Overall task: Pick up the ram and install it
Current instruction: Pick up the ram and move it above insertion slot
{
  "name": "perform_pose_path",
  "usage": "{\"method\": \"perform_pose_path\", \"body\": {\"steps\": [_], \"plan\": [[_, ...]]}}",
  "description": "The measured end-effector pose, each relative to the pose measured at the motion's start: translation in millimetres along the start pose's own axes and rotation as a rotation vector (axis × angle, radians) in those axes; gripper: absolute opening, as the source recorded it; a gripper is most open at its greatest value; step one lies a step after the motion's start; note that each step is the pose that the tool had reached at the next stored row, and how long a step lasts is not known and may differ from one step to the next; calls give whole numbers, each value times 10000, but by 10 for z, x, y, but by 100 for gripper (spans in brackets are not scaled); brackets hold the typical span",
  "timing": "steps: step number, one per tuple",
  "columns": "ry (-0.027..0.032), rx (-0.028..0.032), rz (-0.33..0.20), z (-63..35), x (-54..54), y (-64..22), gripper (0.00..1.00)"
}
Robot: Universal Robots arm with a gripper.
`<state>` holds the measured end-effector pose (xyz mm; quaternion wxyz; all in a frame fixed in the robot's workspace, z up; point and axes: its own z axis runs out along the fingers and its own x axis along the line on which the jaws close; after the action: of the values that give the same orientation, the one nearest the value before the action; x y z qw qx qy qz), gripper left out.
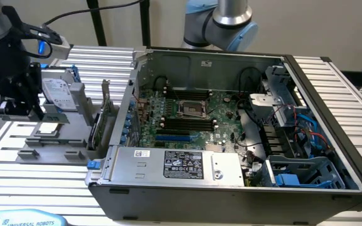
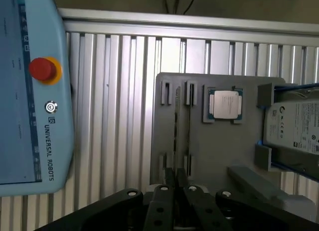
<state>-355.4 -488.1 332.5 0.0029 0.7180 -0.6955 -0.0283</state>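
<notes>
My gripper (image 2: 176, 185) is shut on the ram (image 2: 176, 126), a thin green stick seen edge-on that runs out from between the fingertips. Below it lies the grey parts holder (image 2: 209, 151) with its pairs of slot brackets. In the exterior view the gripper (image 1: 16, 110) hangs over that holder (image 1: 49, 153) at the exterior view's left, well apart from the open computer case (image 1: 231, 188). The motherboard (image 1: 222, 106) lies inside the case, with long black memory slots (image 1: 187, 123) below the processor socket (image 1: 190, 109).
On the holder sit a square silver processor chip (image 2: 224, 104) and a hard drive (image 2: 294, 126). A green expansion card (image 1: 105, 110) stands upright beside the case wall. A teach pendant (image 2: 30, 91) lies on the slatted table. The power supply (image 1: 175, 165) and drive cages fill the case's front.
</notes>
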Motion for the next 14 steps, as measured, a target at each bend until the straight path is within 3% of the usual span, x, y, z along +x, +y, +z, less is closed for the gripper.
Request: {"method": "perform_pose_path", "body": {"steps": [9, 14], "plan": [[-17, -6, 0, -423, -2, -389, 14], [-50, -14, -2, -611, -1, -609, 14]]}}
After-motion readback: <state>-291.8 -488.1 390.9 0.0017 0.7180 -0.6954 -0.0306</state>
